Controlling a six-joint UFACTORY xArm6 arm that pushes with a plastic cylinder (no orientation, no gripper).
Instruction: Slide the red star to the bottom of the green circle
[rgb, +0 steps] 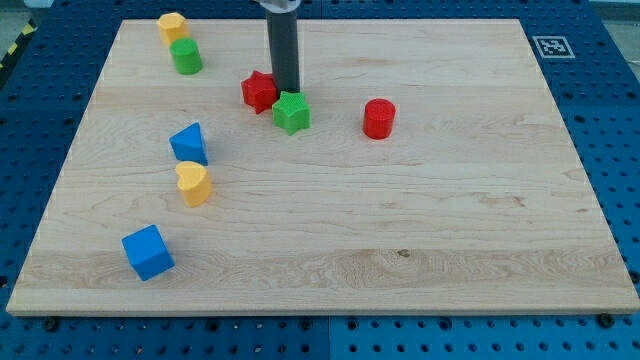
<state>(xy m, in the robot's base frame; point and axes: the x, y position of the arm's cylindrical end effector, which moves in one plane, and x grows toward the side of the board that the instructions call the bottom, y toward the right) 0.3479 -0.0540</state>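
The red star (259, 91) touches my tip (287, 92); green star (292, 112) just below; no claw shows.

Red star (259, 91), green circle (186, 56) — pale wood board (400, 220), dk rod (283, 50)

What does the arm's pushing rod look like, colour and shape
My tip ends a straight, smooth, dark grey cylindrical rod. At the view's top it meets a wider, lighter collar cut off by the frame. No cables, markings or sleeve show on it.
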